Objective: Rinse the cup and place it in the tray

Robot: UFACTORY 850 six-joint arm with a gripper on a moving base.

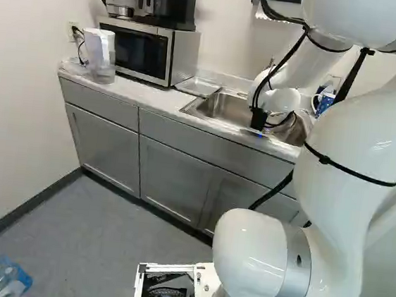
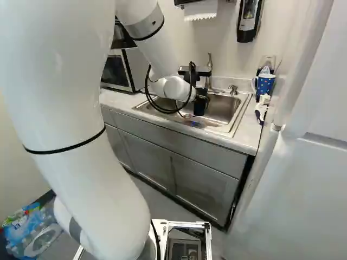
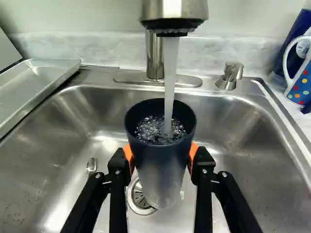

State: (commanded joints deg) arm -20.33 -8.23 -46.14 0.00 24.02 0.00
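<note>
Hand in a pinch on the dark cup over the sink, microwave on the pale counter

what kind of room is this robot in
Probably a small kitchen or break room: there is a sink with a running faucet, a microwave on the counter, and a coffee maker on top of the microwave.
</note>
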